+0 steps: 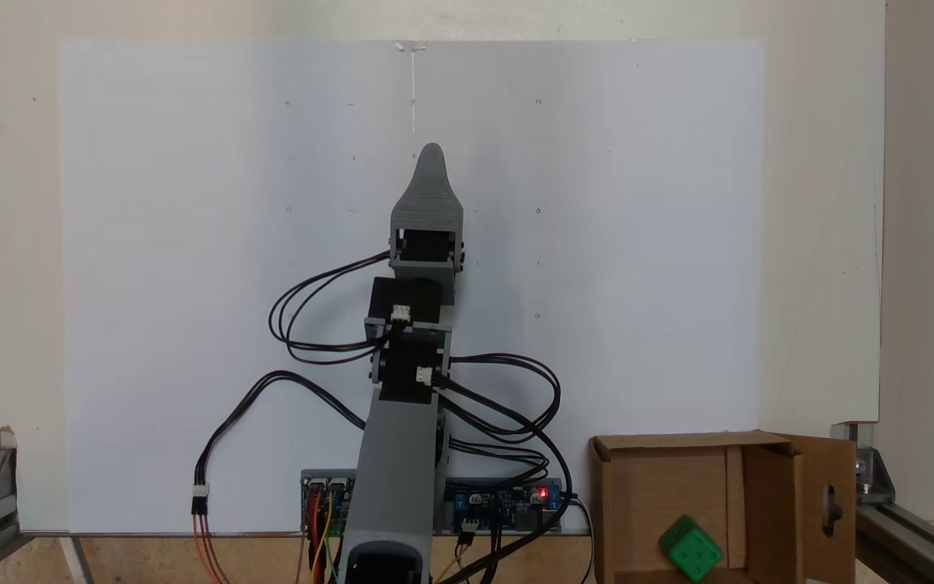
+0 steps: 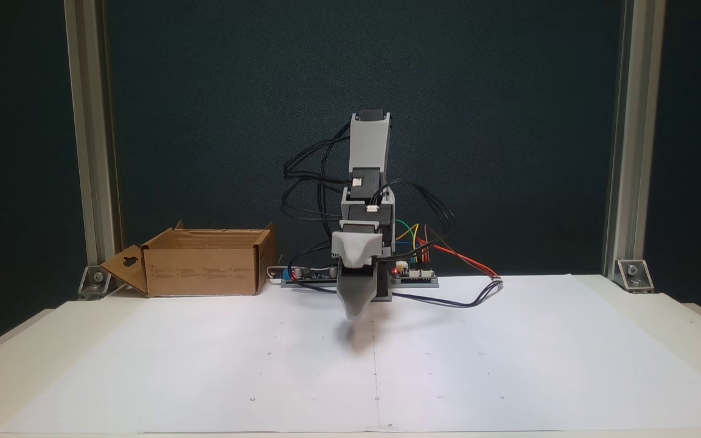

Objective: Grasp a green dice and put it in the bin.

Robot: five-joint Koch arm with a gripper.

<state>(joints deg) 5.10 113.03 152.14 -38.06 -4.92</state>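
One white paper sheet (image 2: 509,365) on pale table (image 2: 661,310), dark backdrop (image 2: 509,121); gripper (image 2: 355,313) grip indiscernible.

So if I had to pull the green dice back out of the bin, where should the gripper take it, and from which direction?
Come straight down from above: the green dice sits inside the bin, whose upright walls block any side approach. Close the jaws on two opposite flat faces rather than the rounded edges. It lies near the inner flap, so set the jaws to avoid that wall. The gripper is currently over the white sheet.

Both fixed views are sharp and evenly lit. In one the white paper sheet (image 1: 191,243) is bright without glare; in the other, a soft shadow lies beneath the gripper (image 2: 355,313), backdrop dark.
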